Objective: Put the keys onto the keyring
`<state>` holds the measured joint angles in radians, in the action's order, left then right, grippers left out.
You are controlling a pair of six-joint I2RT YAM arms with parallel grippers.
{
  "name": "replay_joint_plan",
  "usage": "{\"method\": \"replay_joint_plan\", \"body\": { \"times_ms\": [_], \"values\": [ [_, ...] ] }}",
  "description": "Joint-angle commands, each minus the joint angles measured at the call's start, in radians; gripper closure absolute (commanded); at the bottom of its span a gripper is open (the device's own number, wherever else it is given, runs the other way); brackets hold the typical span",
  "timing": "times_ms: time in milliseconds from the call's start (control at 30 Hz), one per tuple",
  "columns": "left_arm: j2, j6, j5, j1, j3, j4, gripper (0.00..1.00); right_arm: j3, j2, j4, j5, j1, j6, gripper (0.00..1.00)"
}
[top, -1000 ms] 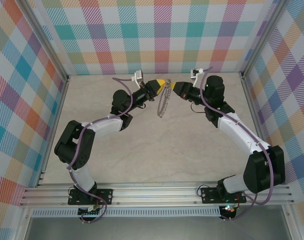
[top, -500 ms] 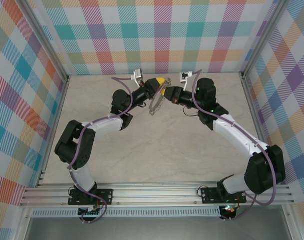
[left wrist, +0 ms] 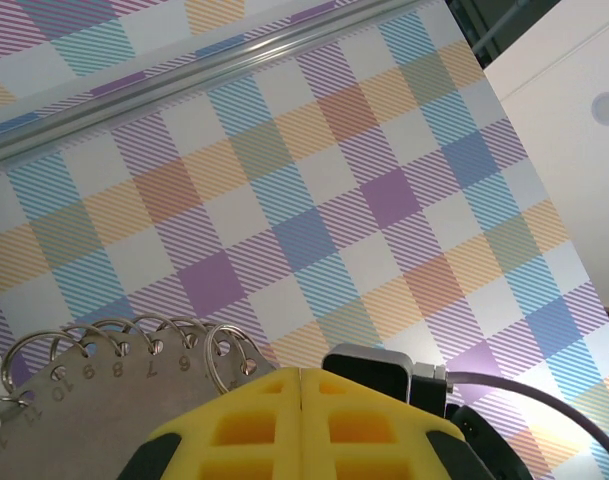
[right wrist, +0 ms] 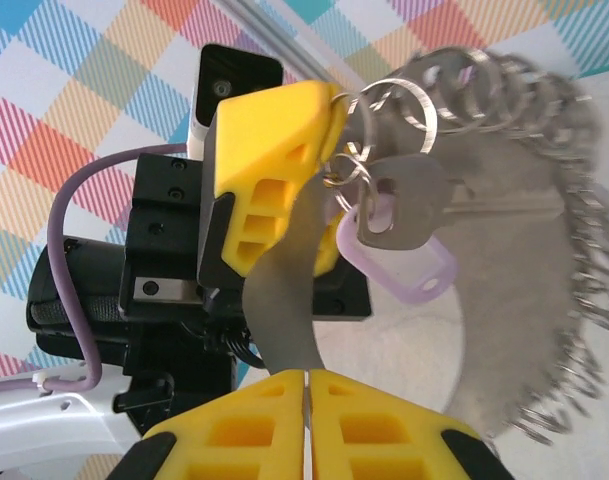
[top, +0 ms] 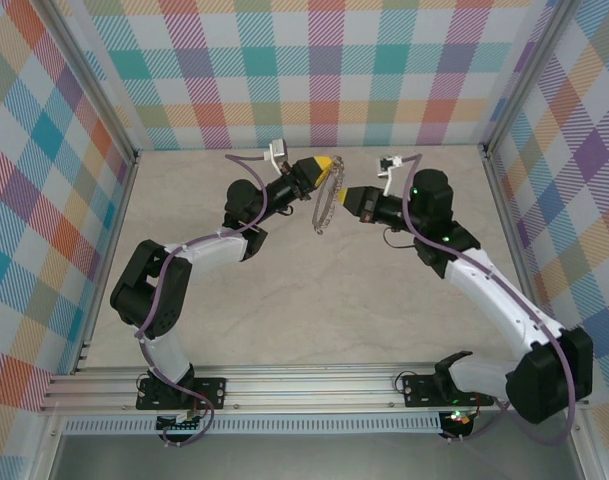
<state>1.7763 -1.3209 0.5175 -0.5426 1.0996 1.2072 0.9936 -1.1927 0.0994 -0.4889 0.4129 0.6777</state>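
The left hand (top: 324, 164) is clamping the keyring (right wrist: 544, 250) upright above the counter (top: 284, 300), seemingly so its wire loops (left wrist: 104, 345) are facing the right hand (right wrist: 306, 375), which is hovering closed just beside it, while the lilac-tagged key (right wrist: 409, 210) is hanging from 1 loop near the left hand.

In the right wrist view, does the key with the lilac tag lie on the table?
No, the key hangs in the air at the edge of the keyring, beside the left end effector.
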Motion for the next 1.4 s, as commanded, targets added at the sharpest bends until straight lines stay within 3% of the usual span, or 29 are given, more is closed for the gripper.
{"method": "replay_joint_plan", "body": {
  "times_ms": [0, 133, 433, 767, 1133, 1233, 1367],
  "values": [
    [-0.008, -0.011, 0.015, -0.008, 0.048, 0.072, 1.0, -0.034, 0.04, -0.038, 0.028, -0.042, -0.037, 0.88],
    [-0.012, -0.011, 0.021, -0.008, 0.048, 0.072, 1.0, -0.033, 0.053, -0.013, 0.026, -0.088, -0.027, 0.87],
    [-0.021, -0.012, 0.029, -0.008, 0.04, 0.078, 1.0, 0.009, -0.028, 0.264, -0.108, -0.148, 0.127, 0.67],
    [-0.021, -0.011, 0.029, -0.008, 0.042, 0.078, 1.0, 0.033, -0.163, 0.561, -0.246, -0.148, 0.338, 0.71],
    [-0.015, -0.012, 0.027, -0.008, 0.045, 0.08, 1.0, 0.058, -0.22, 0.619, -0.262, -0.13, 0.381, 0.78],
    [-0.015, -0.012, 0.028, -0.009, 0.045, 0.08, 1.0, 0.063, -0.23, 0.619, -0.261, -0.121, 0.379, 0.77],
    [-0.016, -0.011, 0.029, -0.01, 0.045, 0.08, 1.0, 0.063, -0.24, 0.608, -0.248, -0.116, 0.372, 0.68]
  ]
}}
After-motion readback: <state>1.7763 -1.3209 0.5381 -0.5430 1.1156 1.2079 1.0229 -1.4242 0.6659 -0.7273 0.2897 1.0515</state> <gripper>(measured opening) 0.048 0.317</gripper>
